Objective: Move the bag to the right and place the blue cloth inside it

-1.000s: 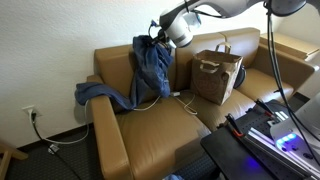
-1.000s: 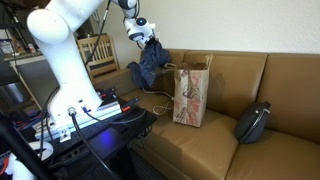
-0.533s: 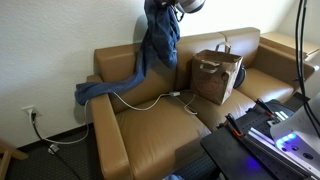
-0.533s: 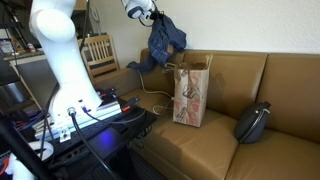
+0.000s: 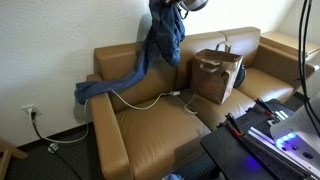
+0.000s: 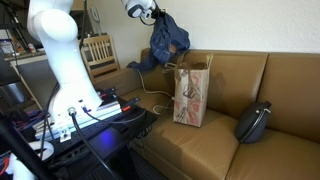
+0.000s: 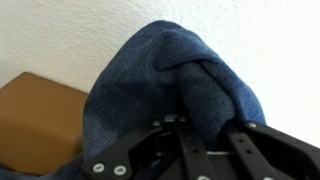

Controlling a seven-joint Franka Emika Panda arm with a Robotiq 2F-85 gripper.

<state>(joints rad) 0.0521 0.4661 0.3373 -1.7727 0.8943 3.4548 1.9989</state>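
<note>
My fingers (image 7: 190, 150) pinch the blue cloth (image 5: 160, 45) by its top, held high so its tail can clear the bag (image 5: 216, 75).

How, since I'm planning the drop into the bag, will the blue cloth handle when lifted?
Probably floppy: the blue cloth hangs limp from the gripper, its tail trailing onto the sofa arm. It looks like thick denim, so likely heavyish. The long tail may snag the bag rim.

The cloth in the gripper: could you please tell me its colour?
The cloth is plain denim blue, clearest in the wrist view.
</note>
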